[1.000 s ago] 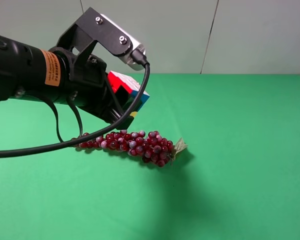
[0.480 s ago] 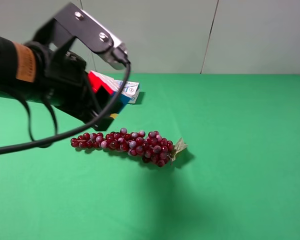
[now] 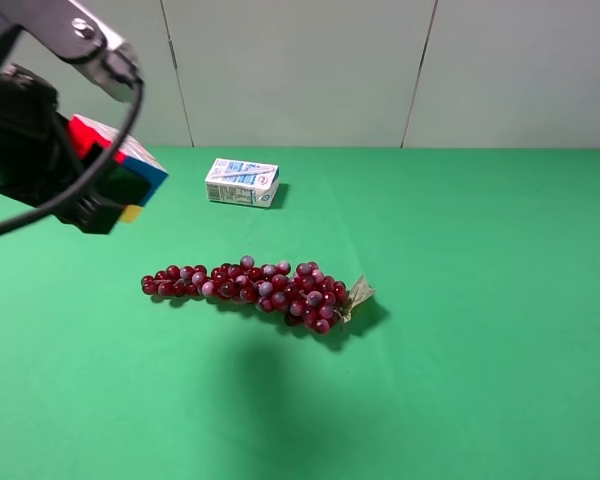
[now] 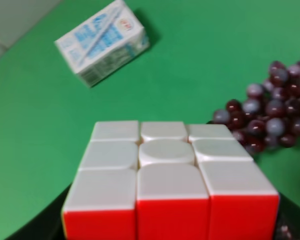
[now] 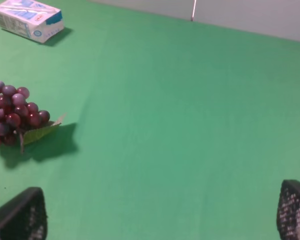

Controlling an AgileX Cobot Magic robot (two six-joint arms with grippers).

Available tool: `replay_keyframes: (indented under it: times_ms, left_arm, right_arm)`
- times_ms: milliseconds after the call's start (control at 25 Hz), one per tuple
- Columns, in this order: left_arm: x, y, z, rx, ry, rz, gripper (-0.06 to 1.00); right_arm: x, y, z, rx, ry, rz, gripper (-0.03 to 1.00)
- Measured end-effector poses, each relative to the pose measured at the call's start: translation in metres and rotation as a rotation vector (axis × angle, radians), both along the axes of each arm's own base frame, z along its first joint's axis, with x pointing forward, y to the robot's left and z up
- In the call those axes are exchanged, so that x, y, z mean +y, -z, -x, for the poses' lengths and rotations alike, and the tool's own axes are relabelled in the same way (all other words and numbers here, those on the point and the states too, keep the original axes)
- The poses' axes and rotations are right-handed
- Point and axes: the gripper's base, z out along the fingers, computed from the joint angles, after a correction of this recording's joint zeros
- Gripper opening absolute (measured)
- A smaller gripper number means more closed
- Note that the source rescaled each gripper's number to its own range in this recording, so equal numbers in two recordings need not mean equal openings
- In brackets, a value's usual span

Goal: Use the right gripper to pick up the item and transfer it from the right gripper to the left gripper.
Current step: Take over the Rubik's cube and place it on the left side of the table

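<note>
The puzzle cube point(image 3: 120, 165) is held in my left gripper point(image 3: 100, 195) at the far left of the exterior high view, well above the green table. The left wrist view shows the cube point(image 4: 165, 180) close up, white face up and red face toward the camera, filling the space between the jaws. My right gripper point(image 5: 162, 215) is out of the exterior high view; in the right wrist view its fingertips point(image 5: 20, 215) stand far apart and empty over bare green cloth.
A red grape bunch point(image 3: 255, 290) lies mid-table, also in the left wrist view point(image 4: 270, 112) and the right wrist view point(image 5: 15, 117). A white-blue carton point(image 3: 242, 182) lies behind it near the back wall, also seen in both wrist views point(image 4: 102, 42) point(image 5: 29, 20).
My left arm has drawn back to the left and upward with the cube in it, uncovering the carton and moving off from above the grapes.
</note>
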Motion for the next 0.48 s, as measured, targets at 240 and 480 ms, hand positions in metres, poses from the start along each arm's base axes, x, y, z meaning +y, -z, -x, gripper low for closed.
replay_keyframes:
  times_ms: [240, 480]
  left_arm:
    - [0.027, 0.012, 0.012, 0.034, -0.049, 0.012, 0.0]
    - [0.052, 0.025, 0.019, 0.051, -0.143, 0.001, 0.0]
  right_arm:
    - [0.0, 0.0, 0.0, 0.0, 0.0, 0.0, 1.0]
    - [0.0, 0.0, 0.0, 0.0, 0.0, 0.0, 1.0]
